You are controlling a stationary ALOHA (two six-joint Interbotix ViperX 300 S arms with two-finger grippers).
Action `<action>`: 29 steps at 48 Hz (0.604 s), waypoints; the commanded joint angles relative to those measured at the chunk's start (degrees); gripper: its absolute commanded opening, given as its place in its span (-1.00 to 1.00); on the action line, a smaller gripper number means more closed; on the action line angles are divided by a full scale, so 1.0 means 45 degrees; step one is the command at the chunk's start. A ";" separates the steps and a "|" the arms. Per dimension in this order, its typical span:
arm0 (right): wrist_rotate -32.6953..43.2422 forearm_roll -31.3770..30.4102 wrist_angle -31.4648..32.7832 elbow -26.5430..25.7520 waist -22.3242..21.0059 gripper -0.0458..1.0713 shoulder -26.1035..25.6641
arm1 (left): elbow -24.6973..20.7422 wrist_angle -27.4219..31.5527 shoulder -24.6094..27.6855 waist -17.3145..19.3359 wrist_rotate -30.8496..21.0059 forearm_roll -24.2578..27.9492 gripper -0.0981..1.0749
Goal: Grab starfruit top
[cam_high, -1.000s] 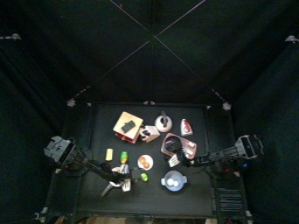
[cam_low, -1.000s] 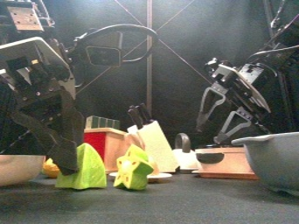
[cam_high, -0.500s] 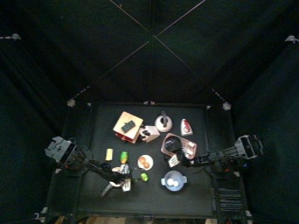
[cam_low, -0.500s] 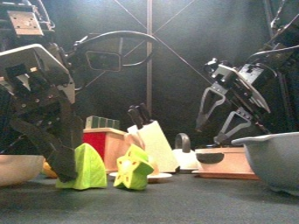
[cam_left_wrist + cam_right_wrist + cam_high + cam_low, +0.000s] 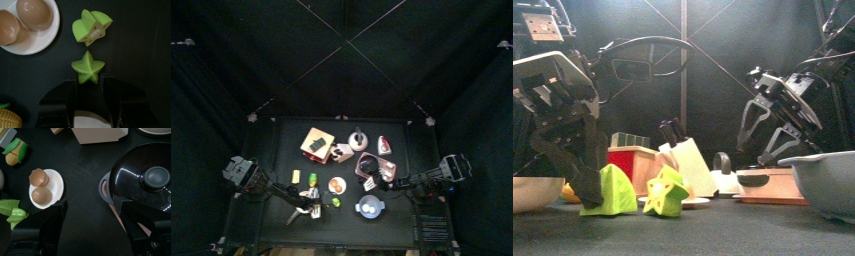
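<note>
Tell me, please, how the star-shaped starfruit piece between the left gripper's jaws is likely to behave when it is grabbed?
The starfruit piece looks rigid and smooth, like moulded plastic, so it probably will not squash. Its pointed ridges give the left gripper little flat surface, so it may twist or slip out. It seems small and light, so a jaw nudging it might slide it toward the other starfruit half.
</note>
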 commanded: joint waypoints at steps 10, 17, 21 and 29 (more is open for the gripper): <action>0.0020 0.0117 -0.0020 -0.0176 -0.0078 0.89 -0.0098 | 0.0039 0.0156 -0.0801 0.0039 -0.0039 0.0059 0.28; 0.0020 0.0117 -0.0020 -0.0176 -0.0078 0.89 -0.0098 | 0.0254 0.0195 -0.1133 0.0039 -0.0059 0.0039 0.28; 0.0000 0.0117 -0.0020 -0.0176 -0.0078 0.89 -0.0098 | 0.0371 0.0195 -0.1289 0.0039 -0.0098 0.0020 0.28; 0.0000 0.0137 -0.0020 -0.0195 -0.0059 0.89 -0.0039 | 0.0547 0.0098 -0.1523 0.0059 -0.0195 -0.0039 0.28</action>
